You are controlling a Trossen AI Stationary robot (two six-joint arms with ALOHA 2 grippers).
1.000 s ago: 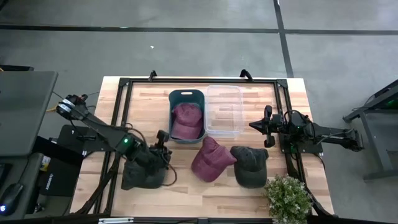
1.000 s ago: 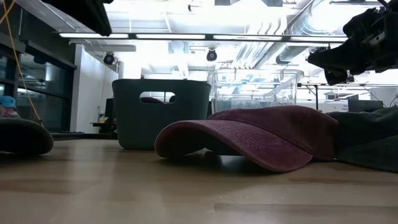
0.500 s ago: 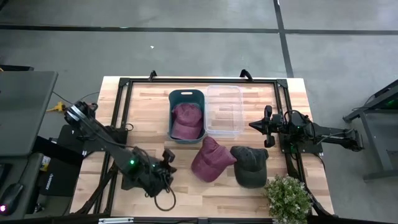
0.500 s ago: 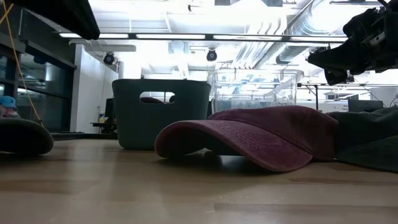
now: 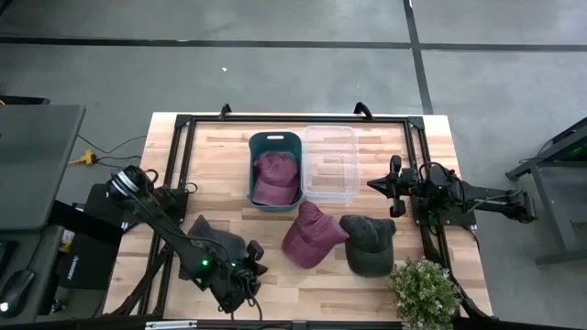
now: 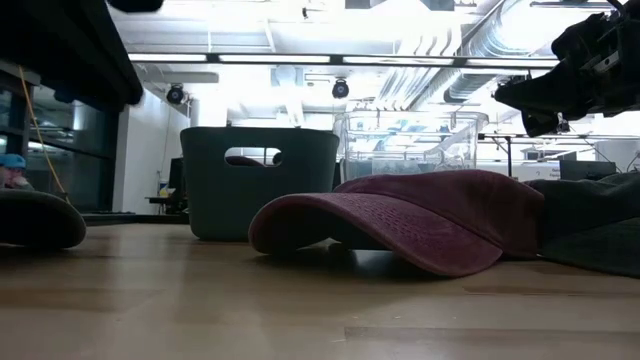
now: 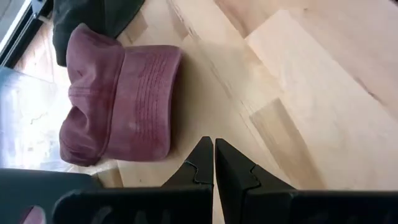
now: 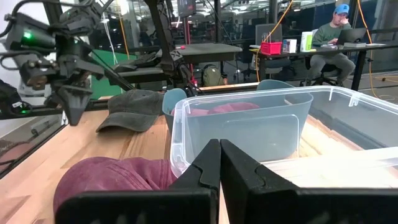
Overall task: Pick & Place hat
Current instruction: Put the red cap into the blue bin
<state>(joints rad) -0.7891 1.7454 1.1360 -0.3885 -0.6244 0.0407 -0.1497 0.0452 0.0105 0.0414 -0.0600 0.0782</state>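
Three hats lie on the wooden table: a maroon hat (image 5: 312,235) in the middle, its brim (image 6: 350,225) resting on the boards, a dark grey hat (image 5: 368,244) to its right, and another dark hat (image 5: 213,236) at the left, partly under my left arm. A further maroon hat (image 5: 275,179) sits in the teal bin (image 5: 274,140). My left gripper (image 5: 254,249) (image 7: 213,143) is shut and empty, above the table left of the middle maroon hat (image 7: 118,102). My right gripper (image 5: 374,184) (image 8: 219,143) waits shut at the right, beside the clear bin (image 8: 249,124).
The clear plastic bin (image 5: 331,163) stands next to the teal bin at the back. A potted plant (image 5: 426,290) sits at the near right corner. A black frame (image 5: 183,121) runs round the table. Bare boards lie near the front edge (image 7: 323,93). A person (image 8: 339,25) sits far behind.
My left gripper has swung toward the table's near edge and gone down, staying shut and empty. The hats have kept their places.
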